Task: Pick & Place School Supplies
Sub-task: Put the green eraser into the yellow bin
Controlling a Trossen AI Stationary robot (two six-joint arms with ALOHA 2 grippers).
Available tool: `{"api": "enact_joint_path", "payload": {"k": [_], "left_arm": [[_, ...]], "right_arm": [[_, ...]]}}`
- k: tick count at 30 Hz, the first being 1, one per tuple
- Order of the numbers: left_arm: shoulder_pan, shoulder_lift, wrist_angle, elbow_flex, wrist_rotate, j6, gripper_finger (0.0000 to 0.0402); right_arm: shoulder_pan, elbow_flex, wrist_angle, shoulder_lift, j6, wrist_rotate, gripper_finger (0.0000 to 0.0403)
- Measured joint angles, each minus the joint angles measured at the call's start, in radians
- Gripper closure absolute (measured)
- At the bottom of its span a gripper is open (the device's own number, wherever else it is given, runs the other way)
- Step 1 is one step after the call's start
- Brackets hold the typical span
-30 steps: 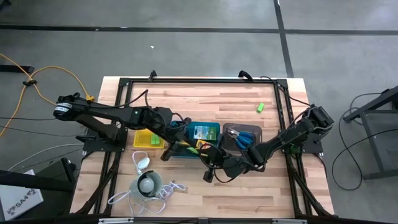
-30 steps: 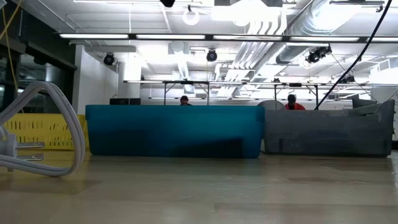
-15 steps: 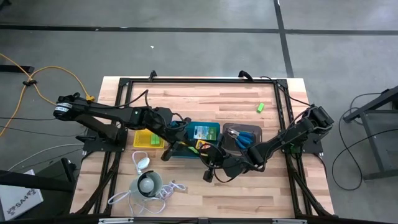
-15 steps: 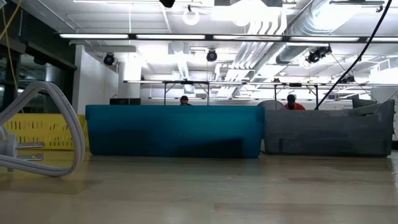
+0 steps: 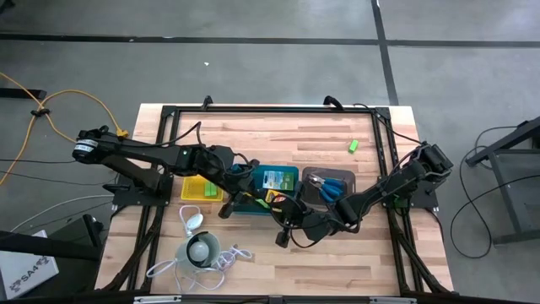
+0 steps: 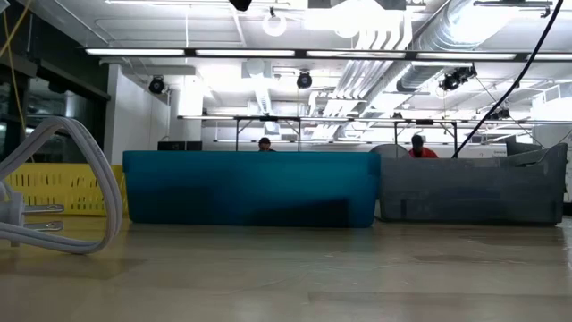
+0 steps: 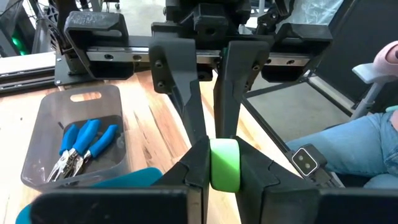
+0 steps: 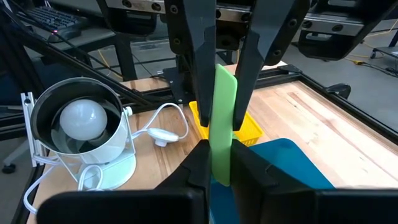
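In your low view the teal tray (image 6: 250,188) and grey tray (image 6: 474,192) walls hide everything inside them. The cord (image 6: 63,179) runs off the left edge. The distant people (image 6: 420,146) are too small to make out.

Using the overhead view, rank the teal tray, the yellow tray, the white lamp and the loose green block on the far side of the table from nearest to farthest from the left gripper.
From the left gripper:
1. Teal tray, right under and beside it.
2. Yellow tray, on the left arm's side.
3. White lamp, toward the table's near edge.
4. Green block, alone on the far right of the table.
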Motion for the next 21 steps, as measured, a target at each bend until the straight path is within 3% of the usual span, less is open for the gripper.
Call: {"api": "enact_joint_path", "payload": {"k": [14, 21], "left_arm": [[0.000, 0.000, -0.005, 0.000, 0.000, 0.000, 0.0361], [0.009, -0.035, -0.097, 0.000, -0.006, -0.032, 0.0362]], "right_arm": [[0.000, 0.000, -0.002, 0.000, 0.000, -0.005, 0.0298], [-0.001, 0.000, -0.091, 0.000, 0.060, -0.025, 0.0280]]}}
